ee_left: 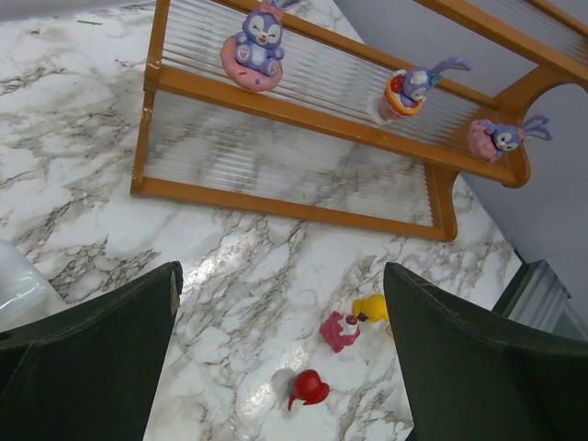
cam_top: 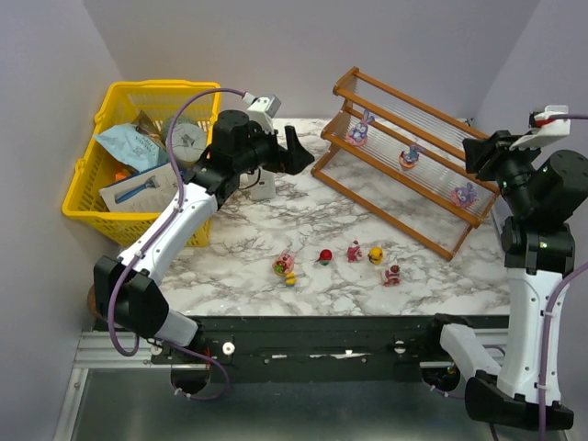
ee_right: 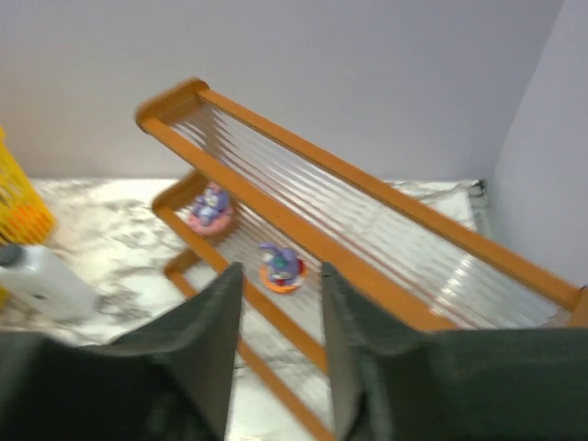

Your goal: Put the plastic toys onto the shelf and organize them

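1. The shelf [ee_left: 303,118] stands straight ahead of my left gripper [ee_left: 280,367]. Its lower tier holds three purple bunny toys leaning on the ribbed clear panel: one [ee_left: 253,55] at the end nearest this gripper, one [ee_left: 413,87] mid-rail, and one [ee_left: 496,138] at the far end.
2. The yellow basket [cam_top: 87,175] sits behind that gripper, back along its arm. It holds blue-and-white packets [cam_top: 133,145] and a round item I cannot identify.
3. My left gripper hangs above the table with its fingers spread wide and nothing between them.
4. My right gripper [ee_right: 280,303] has a narrow gap between its fingers and grips nothing. The shelf lies just ahead of and below it.
5. Loose toys lie below the left fingers: a red one [ee_left: 308,388], a pink one [ee_left: 338,331] and a yellow one [ee_left: 372,308]. A multicoloured one [cam_top: 284,266] and a pink-red one [cam_top: 392,274] lie nearer the arm bases.
6. The table [cam_top: 230,248] is white marble with grey veins, with pale lilac walls around it. A white bottle [ee_right: 46,285] stands beside the left wrist.
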Action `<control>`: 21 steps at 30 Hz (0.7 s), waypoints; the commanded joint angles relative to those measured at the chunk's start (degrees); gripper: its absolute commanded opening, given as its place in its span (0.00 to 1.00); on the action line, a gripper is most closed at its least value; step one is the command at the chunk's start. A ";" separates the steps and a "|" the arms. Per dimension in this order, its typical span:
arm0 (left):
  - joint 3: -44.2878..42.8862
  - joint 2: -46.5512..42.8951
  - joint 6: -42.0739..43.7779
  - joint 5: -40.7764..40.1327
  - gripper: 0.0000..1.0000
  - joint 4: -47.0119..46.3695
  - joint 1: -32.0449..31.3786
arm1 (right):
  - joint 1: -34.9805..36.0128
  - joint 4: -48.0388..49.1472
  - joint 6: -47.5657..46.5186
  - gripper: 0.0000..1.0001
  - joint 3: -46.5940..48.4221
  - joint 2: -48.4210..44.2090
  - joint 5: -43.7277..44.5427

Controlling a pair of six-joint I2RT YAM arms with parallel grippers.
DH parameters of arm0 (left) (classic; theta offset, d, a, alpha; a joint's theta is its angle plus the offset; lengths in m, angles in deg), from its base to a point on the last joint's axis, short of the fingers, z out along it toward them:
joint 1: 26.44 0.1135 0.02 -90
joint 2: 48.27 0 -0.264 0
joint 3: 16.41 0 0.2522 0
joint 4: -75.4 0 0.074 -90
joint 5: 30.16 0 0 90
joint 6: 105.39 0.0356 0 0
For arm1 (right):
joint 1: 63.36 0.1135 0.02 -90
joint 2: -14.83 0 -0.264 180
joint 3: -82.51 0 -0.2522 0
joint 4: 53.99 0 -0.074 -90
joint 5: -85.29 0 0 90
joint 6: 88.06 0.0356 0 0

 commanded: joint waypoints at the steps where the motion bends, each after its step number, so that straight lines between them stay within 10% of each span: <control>1: 0.73 -0.82 0.19 0.95 0.99 -0.70 -0.71 | -0.24 -9.39 15.44 0.57 4.22 -0.16 2.47; 9: 7.84 -5.82 1.25 -7.58 0.99 1.76 -0.71 | 6.59 -14.15 19.93 0.72 -3.84 -3.58 -2.91; 21: 14.36 -11.19 -1.21 -17.58 0.99 5.18 -0.71 | 46.41 -17.93 23.00 0.83 -10.53 9.15 22.57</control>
